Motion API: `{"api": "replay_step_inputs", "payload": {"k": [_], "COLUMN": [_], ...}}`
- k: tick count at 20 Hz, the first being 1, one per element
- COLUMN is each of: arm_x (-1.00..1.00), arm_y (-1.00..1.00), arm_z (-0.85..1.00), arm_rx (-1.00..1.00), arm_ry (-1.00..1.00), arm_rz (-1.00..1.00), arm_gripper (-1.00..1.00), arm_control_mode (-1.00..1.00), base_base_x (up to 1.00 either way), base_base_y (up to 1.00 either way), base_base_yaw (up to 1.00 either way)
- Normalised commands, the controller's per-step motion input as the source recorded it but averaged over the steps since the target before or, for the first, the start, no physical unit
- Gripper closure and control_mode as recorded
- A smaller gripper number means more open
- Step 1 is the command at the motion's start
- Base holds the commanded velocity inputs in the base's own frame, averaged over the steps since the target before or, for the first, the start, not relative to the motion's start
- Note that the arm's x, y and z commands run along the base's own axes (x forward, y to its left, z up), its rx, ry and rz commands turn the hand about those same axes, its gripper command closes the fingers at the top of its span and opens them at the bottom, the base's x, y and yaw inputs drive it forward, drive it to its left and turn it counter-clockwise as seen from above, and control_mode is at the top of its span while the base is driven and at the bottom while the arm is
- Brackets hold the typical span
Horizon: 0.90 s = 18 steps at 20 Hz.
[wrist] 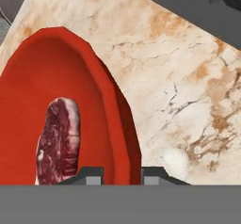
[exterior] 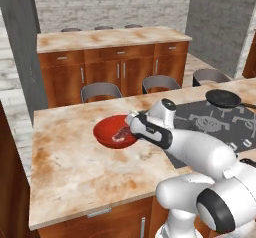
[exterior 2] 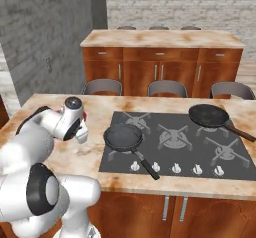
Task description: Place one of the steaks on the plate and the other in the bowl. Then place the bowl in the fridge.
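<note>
Hand view: pincer (wrist: 122,173) straddles the near rim of the red bowl (wrist: 56,91), one tip inside the wall, one outside, so it is pinching the bowl by its rim
Grip reason: rim is the only thin edge on a wide shallow bowl; judged a side pinch for lifting and carrying to the fridge
Steak: one steak (wrist: 59,140) lies flat on the bowl floor, just inside the gripped rim, not touching the tips as far as I can tell
Bowl spot: left base view has bowl (exterior: 114,131) on the table (exterior: 75,167), left of the cooktop (exterior: 210,119), arm reaching over to its right edge
Task stage: steak-in-bowl step looks done; plate and second steak can't be placed from these frames
Room left: bare marble all round the bowl's left and front, table edge well apart
Room right: cooktop edge near; frying pan (exterior 2: 123,136) sits just past it, second pan (exterior 2: 210,116) at the far side
Risk: one-sided rim hold may tilt the bowl and slide the steak; lift level, swing away from the pans
</note>
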Motion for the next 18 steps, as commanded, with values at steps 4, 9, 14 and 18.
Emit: {"api": "replay_step_inputs", "payload": {"k": [4,9,14,18], "arm_x": [-0.44,-0.88,-0.53,0.30], "arm_y": [-0.84,-0.94,-0.98,-0.95], "arm_z": [1.00,0.83,0.18,0.19], "arm_rx": [0.00,0.10,0.12,0.00], "arm_ry": [0.08,0.00,0.01,0.11], "arm_rz": [-0.08,0.11,0.14,-0.05], "arm_gripper": [1.00,1.00,1.00,1.00], "arm_control_mode": [-1.00,-1.00,-1.00,-1.00], "base_base_x": [0.00,0.00,0.00,0.00], "base_base_y": [0.00,0.00,0.00,0.00], "base_base_yaw": [0.00,0.00,0.00,0.00]}}
